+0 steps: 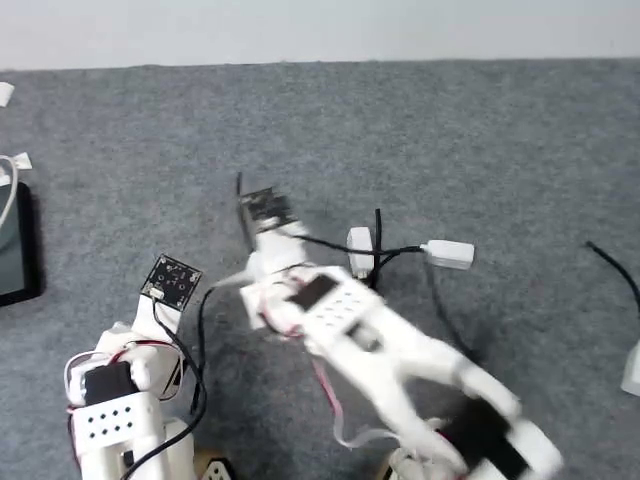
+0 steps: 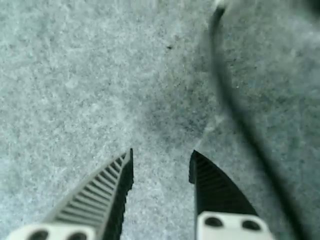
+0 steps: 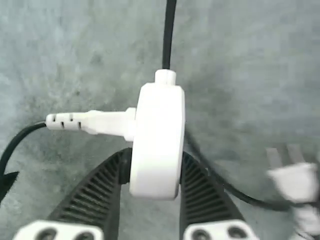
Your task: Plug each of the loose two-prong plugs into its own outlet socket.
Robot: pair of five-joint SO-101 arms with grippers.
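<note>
Currently the right hand (image 3: 155, 157) is closed on the oblong white outlet socket (image 3: 157, 140), its two ribbed black fingers (image 3: 97, 192) pressed against the socket's opposite sides. A white two-prong plug (image 3: 105, 121) sits seated in the socket's side, its lead curving away across the grey worktop (image 3: 60, 50). A black cord (image 3: 169, 30) leaves the socket's other end and runs straight off. Near that hand, apart from the socket, a loose plug (image 3: 295, 180) lies on the worktop with its two prongs bare.

The left hand (image 2: 161, 155) stands at a middling opening with nothing between its fingers, hovering over bare grey surface. A black cable (image 2: 225, 85) runs past just beside one finger.

From the high view, a white piece on a black lead rests on the worktop beside the outstretched right arm (image 1: 400, 350). The blur there makes it hard to say whether it is the same loose plug.
</note>
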